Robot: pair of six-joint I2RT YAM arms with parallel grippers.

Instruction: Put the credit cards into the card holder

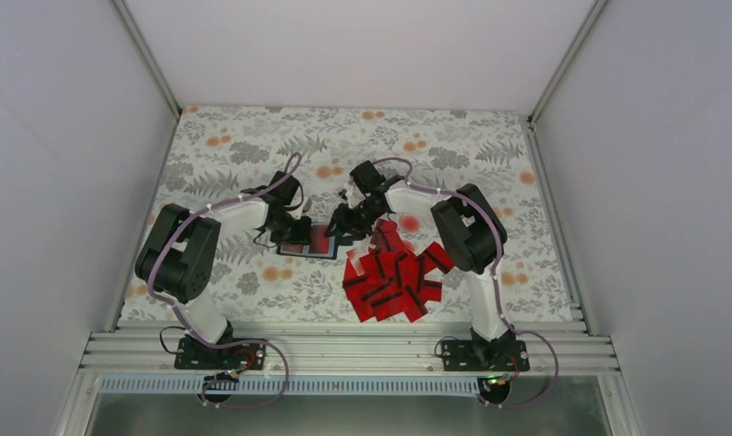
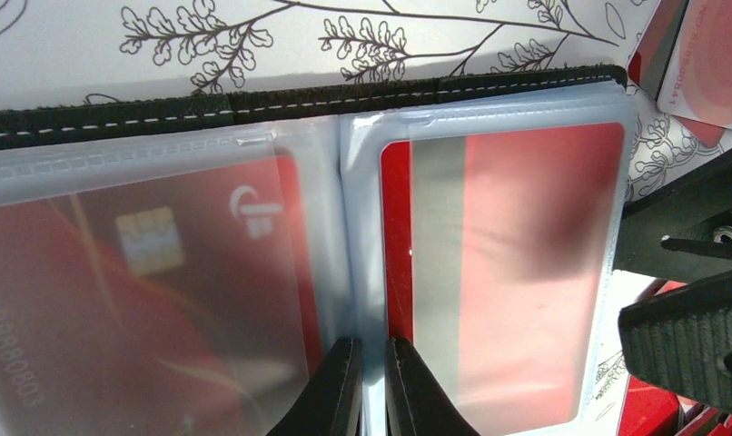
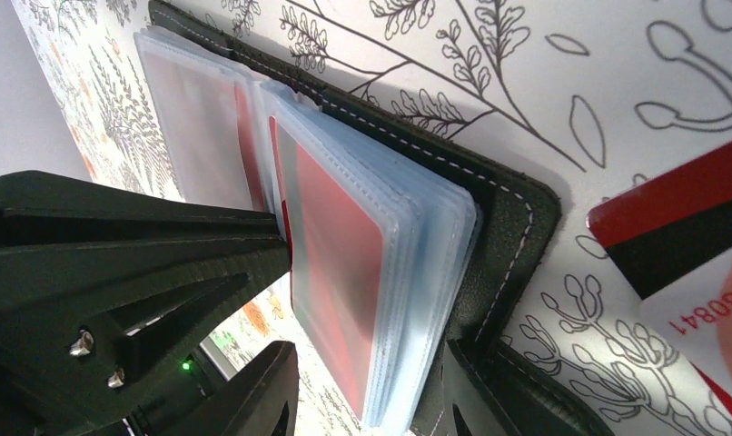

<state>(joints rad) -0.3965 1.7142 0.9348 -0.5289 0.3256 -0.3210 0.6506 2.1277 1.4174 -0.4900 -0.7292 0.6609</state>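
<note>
The card holder (image 1: 310, 243) lies open on the flowered cloth between the two grippers, black cover (image 2: 253, 104) down, clear sleeves up. A red card (image 2: 526, 272) with a grey-looking stripe sits in the right sleeve, and a chip-side card (image 2: 163, 300) in the left one. My left gripper (image 2: 373, 391) is nearly shut on the fold between the sleeves. My right gripper (image 3: 371, 391) is open and straddles the raised sleeve stack (image 3: 417, 272) and the cover edge (image 3: 517, 236). The credit cards (image 1: 394, 277) lie in a loose red pile to the right.
Loose cards (image 3: 680, 218) lie just beside the holder's right edge and also show in the left wrist view (image 2: 707, 64). The right gripper's fingers (image 2: 689, 345) stand close to the holder's right side. White walls enclose the cloth (image 1: 253, 145).
</note>
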